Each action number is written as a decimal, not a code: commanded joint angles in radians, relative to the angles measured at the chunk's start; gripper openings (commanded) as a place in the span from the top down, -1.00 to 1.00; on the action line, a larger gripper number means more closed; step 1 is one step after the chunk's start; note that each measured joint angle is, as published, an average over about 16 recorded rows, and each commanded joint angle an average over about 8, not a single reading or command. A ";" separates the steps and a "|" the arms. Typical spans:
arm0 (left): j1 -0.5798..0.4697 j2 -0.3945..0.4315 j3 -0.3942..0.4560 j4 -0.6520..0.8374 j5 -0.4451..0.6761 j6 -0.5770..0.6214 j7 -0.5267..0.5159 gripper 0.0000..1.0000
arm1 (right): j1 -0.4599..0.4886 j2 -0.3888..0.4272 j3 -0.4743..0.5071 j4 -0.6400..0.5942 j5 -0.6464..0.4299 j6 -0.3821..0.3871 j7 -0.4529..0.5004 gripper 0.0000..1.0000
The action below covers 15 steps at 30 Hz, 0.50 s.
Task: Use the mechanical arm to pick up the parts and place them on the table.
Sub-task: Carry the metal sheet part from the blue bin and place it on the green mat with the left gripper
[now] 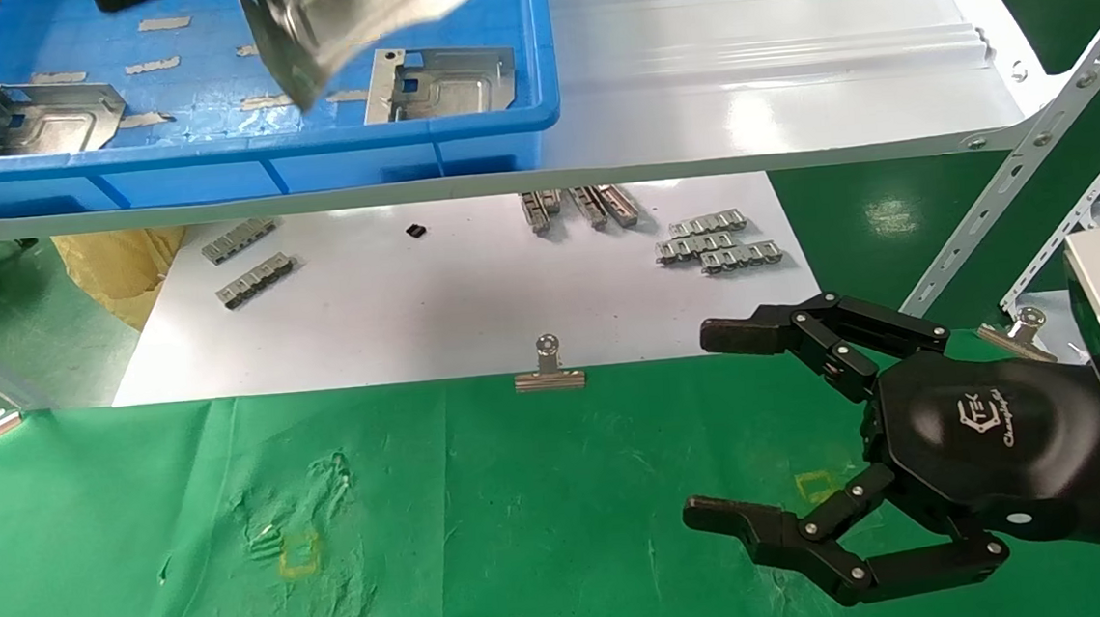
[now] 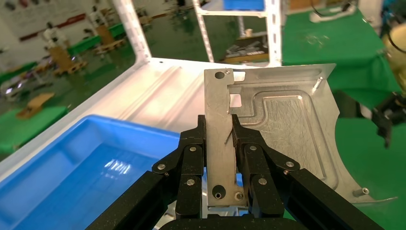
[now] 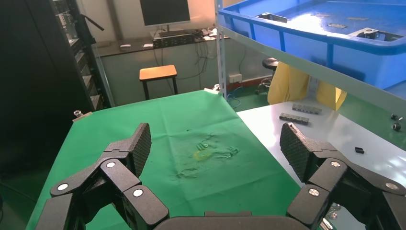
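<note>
My left gripper (image 2: pixel 219 125) is shut on the folded edge of a silvery part (image 2: pixel 287 124). In the head view that part (image 1: pixel 365 16) is lifted, tilted, above the blue bin (image 1: pixel 306 142) at the top. Two more parts lie flat in the bin, one on the left (image 1: pixel 28 117) and one on the right (image 1: pixel 442 82). My right gripper (image 1: pixel 708 425) is open and empty, hovering well above the right side of the green table (image 1: pixel 525 504). The right wrist view shows its spread fingers (image 3: pixel 139 143) over the cloth (image 3: pixel 158 124).
The bin stands on a white shelf (image 1: pixel 766 71) with slanted metal struts (image 1: pixel 1033 149) at the right. Below it lies a glossy white sheet (image 1: pixel 414 299) with small grey linked strips (image 1: pixel 715 244) and a binder clip (image 1: pixel 549 371). Yellow square marks (image 1: pixel 298 554) show on the cloth.
</note>
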<state>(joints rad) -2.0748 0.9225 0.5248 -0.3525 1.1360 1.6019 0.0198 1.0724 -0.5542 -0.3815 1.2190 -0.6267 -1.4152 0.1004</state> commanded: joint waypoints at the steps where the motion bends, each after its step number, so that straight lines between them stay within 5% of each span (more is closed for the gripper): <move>1: 0.031 -0.011 0.007 -0.069 -0.034 0.012 0.003 1.00 | 0.000 0.000 0.000 0.000 0.000 0.000 0.000 -1.00; 8: 0.248 -0.193 0.140 -0.415 -0.258 -0.001 -0.010 1.00 | 0.000 0.000 0.000 0.000 0.000 0.000 0.000 -1.00; 15: 0.367 -0.258 0.276 -0.423 -0.212 -0.015 0.154 1.00 | 0.000 0.000 0.000 0.000 0.000 0.000 0.000 -1.00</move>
<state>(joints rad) -1.7137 0.6716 0.7954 -0.7740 0.9287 1.5896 0.1953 1.0724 -0.5542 -0.3815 1.2190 -0.6267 -1.4152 0.1004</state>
